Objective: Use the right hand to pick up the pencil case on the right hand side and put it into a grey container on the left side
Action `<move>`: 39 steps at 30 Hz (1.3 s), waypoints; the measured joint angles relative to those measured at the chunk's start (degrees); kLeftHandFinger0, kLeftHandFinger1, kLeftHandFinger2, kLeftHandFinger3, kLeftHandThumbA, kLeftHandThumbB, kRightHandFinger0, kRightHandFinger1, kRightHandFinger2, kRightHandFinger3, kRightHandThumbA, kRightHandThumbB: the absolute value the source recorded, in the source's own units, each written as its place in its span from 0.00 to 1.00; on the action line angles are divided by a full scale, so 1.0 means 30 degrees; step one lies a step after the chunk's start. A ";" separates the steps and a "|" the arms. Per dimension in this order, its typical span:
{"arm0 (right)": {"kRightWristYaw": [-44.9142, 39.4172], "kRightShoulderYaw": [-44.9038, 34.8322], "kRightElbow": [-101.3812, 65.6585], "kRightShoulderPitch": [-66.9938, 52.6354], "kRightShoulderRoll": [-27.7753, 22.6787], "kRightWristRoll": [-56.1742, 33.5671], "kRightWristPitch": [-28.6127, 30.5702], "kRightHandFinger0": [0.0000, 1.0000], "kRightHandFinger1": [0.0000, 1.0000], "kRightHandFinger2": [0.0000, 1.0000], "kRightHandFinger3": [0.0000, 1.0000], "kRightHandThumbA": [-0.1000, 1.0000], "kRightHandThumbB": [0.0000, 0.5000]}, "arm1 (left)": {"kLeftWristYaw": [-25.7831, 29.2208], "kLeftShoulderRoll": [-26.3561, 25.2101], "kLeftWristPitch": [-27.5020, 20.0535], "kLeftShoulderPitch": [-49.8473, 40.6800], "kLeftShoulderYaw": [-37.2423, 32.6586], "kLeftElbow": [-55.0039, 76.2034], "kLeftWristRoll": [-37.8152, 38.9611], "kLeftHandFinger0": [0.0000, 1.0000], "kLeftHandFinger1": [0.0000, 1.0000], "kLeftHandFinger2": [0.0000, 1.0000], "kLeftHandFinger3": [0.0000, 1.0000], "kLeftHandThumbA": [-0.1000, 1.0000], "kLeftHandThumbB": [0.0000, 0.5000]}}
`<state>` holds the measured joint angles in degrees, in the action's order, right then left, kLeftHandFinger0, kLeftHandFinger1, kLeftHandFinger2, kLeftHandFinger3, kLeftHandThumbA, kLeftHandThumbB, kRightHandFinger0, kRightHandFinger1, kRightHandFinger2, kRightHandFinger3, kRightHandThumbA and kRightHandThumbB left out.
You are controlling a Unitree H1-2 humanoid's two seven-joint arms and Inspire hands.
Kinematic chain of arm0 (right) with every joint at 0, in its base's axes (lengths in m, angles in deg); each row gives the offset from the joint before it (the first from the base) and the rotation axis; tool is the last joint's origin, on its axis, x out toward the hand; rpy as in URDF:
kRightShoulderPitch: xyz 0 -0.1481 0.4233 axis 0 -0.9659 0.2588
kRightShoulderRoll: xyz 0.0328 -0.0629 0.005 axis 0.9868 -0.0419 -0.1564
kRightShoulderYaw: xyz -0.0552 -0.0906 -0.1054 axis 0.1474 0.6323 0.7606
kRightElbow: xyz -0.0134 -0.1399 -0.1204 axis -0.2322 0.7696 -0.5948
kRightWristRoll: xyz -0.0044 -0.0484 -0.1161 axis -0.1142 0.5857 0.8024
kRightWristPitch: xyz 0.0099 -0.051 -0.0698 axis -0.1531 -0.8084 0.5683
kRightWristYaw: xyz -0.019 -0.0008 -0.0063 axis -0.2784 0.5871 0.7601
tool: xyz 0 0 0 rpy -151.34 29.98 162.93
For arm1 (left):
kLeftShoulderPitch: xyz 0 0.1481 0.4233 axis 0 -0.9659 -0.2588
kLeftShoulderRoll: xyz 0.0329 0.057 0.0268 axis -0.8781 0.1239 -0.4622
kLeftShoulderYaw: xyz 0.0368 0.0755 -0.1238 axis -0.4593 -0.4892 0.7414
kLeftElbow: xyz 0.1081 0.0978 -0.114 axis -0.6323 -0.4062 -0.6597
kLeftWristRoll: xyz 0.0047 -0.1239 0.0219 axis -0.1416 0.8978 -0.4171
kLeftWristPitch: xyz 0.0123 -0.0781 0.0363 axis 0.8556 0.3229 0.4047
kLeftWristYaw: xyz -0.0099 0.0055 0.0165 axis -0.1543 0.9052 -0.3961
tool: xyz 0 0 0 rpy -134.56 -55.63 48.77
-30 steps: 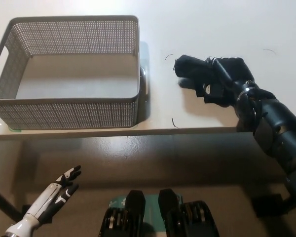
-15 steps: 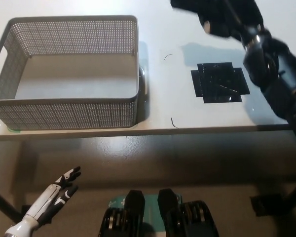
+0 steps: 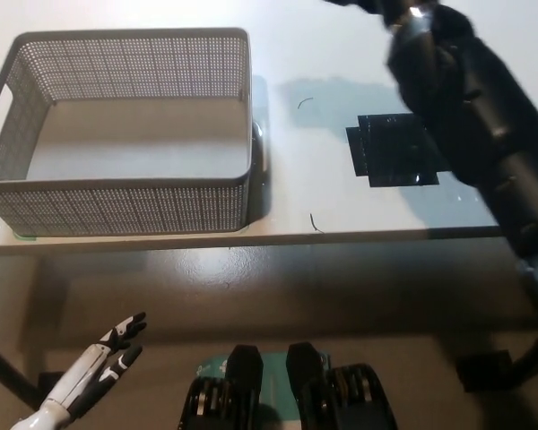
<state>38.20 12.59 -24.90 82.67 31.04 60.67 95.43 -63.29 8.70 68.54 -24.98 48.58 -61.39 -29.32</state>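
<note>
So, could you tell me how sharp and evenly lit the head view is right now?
Head view: right arm is motion-blurred, its hand cut off at the top edge; grey container is crisp, shadowing the table beside it; below, the left hand sits dimmer.

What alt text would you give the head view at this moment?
The black right arm reaches up across the white table, its hand out of frame at the top. A flat black patch lies on the table beneath it, right of the empty grey container. The white left hand rests open at lower left, below the table edge.
</note>
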 measured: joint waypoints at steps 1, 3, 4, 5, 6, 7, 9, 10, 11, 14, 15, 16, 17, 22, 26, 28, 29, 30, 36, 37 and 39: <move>-0.0077 0.0000 0.0001 0.0184 0.0380 0.0000 -0.0141 0.00 0.43 0.82 0.95 0.00 0.32 | -0.0002 0.0002 0.0001 -0.0003 -0.0024 -0.0030 -0.0006 1.00 1.00 1.00 1.00 1.00 0.64; -0.0230 0.0001 0.0003 0.0535 0.1105 0.0000 -0.0449 0.00 0.42 0.80 0.91 0.00 0.36 | -0.0001 0.0006 0.0008 -0.0016 -0.0122 -0.0037 -0.0057 1.00 1.00 1.00 1.00 1.00 0.69; -0.0294 -0.0002 0.0044 0.0722 0.1489 -0.0005 -0.0620 0.00 0.37 0.78 0.84 0.00 0.37 | 0.0000 0.0007 0.0018 -0.0015 -0.0179 -0.0040 -0.0100 1.00 1.00 1.00 1.00 1.00 0.69; -0.0360 -0.0005 0.0132 0.0899 0.1857 -0.0021 -0.0747 0.00 0.35 0.78 0.81 0.00 0.37 | 0.0000 0.0009 0.0021 -0.0011 -0.0236 -0.0050 -0.0148 1.00 1.00 1.00 1.00 1.00 0.69; -0.0410 -0.0014 0.0242 0.1082 0.2184 -0.0042 -0.0854 0.00 0.35 0.78 0.82 0.00 0.36 | 0.0000 0.0012 0.0032 -0.0009 -0.0299 -0.0048 -0.0219 1.00 1.00 1.00 1.00 1.00 0.68; -0.0426 -0.0015 0.0384 0.1252 0.2492 -0.0054 -0.0940 0.00 0.35 0.79 0.82 0.00 0.36 | 0.0001 0.0013 0.0041 0.0000 -0.0370 -0.0044 -0.0284 1.00 1.00 1.00 1.00 1.00 0.68; -0.0352 -0.0012 0.1053 0.1629 0.3084 -0.0051 -0.0962 0.00 0.36 0.79 0.86 0.00 0.36 | 0.0000 0.0011 0.0056 0.0017 -0.0513 -0.0029 -0.0484 1.00 1.00 1.00 1.00 1.00 0.68; -0.0291 -0.0010 0.1567 0.1821 0.3491 -0.0052 -0.0958 0.00 0.38 0.82 0.91 0.00 0.34 | -0.0001 0.0011 0.0086 0.0032 -0.0587 0.0005 -0.0588 1.00 1.00 1.00 1.00 1.00 0.67; -0.0255 -0.0012 0.1903 0.1915 0.3755 -0.0061 -0.0956 0.00 0.34 0.80 0.83 0.00 0.34 | -0.0001 0.0010 0.0133 0.0029 -0.0624 0.0073 -0.0655 1.00 1.00 1.00 1.00 1.00 0.67; -0.0142 -0.0016 0.2687 0.1999 0.4340 -0.0124 -0.0940 0.00 0.12 0.55 0.52 0.00 0.37 | 0.0000 0.0010 0.0233 0.0030 -0.0675 0.0318 -0.0865 1.00 1.00 1.00 1.00 1.00 0.65; -0.0105 -0.0024 0.2905 0.2002 0.4479 -0.0153 -0.0930 0.00 0.10 0.61 0.55 0.00 0.37 | 0.0000 0.0009 0.0253 0.0028 -0.0685 0.0390 -0.0931 1.00 1.00 1.00 1.00 1.00 0.65; -0.0051 -0.0064 0.3213 0.2001 0.4666 -0.0218 -0.0922 0.00 0.11 0.64 0.58 0.00 0.36 | 0.0001 0.0006 0.0290 0.0028 -0.0708 0.0491 -0.1054 1.00 1.00 1.00 1.00 1.00 0.65; -0.0016 -0.0077 0.3458 0.2004 0.4805 -0.0258 -0.0918 0.00 0.13 0.65 0.66 0.00 0.38 | 0.0002 0.0006 0.0309 0.0032 -0.0734 0.0547 -0.1166 1.00 1.00 1.00 1.00 1.00 0.62; 0.0194 -0.0062 0.4430 0.2008 0.5290 -0.0364 -0.0884 0.00 0.18 0.66 0.62 0.00 0.34 | 0.0001 0.0005 0.0452 0.0153 -0.0969 0.0669 -0.1709 1.00 1.00 1.00 1.00 1.00 0.59; 0.0255 0.0021 0.4757 0.2007 0.5472 -0.0363 -0.0884 0.00 0.25 0.77 0.75 0.00 0.33 | 0.0002 -0.0004 0.0518 0.0217 -0.1030 0.0729 -0.2103 1.00 1.00 1.00 1.00 1.00 0.61; 0.0271 0.0094 0.4875 0.2006 0.5529 -0.0363 -0.0883 0.00 0.29 0.80 0.79 0.00 0.33 | 0.0002 -0.0009 0.0526 0.0258 -0.1051 0.0746 -0.2272 1.00 1.00 1.00 1.00 1.00 0.63; 0.0294 0.0141 0.4954 0.2005 0.5538 -0.0364 -0.0870 0.00 0.29 0.78 0.78 0.00 0.31 | 0.0001 -0.0009 0.0566 0.0295 -0.1058 0.0775 -0.2373 1.00 1.00 1.00 1.00 1.00 0.63; 0.0298 0.0163 0.5021 0.2004 0.5539 -0.0367 -0.0849 0.00 0.29 0.78 0.78 0.00 0.31 | 0.0000 -0.0009 0.0581 0.0321 -0.1059 0.0803 -0.2426 1.00 1.00 1.00 1.00 1.00 0.65; 0.0392 0.0359 0.5862 0.1974 0.5603 -0.0394 -0.0571 0.00 0.22 0.68 0.74 0.00 0.40 | -0.0001 -0.0008 0.0632 0.0629 -0.1109 0.0862 -0.2685 1.00 1.00 1.00 1.00 1.00 0.65; 0.0405 0.0387 0.6032 0.1957 0.5634 -0.0395 -0.0506 0.00 0.22 0.72 0.77 0.00 0.39 | 0.0000 -0.0008 0.0632 0.0664 -0.1118 0.0860 -0.2723 1.00 1.00 1.00 1.00 1.00 0.67; 0.0408 0.0398 0.6337 0.1868 0.5753 -0.0419 -0.0298 0.00 0.30 0.78 0.87 0.00 0.36 | -0.0007 -0.0008 0.0634 0.0712 -0.1117 0.0861 -0.2730 1.00 1.00 1.00 1.00 1.00 0.68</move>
<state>39.43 13.79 -5.89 88.27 48.29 59.41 94.54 -63.31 8.68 70.44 -22.85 45.23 -58.80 -37.51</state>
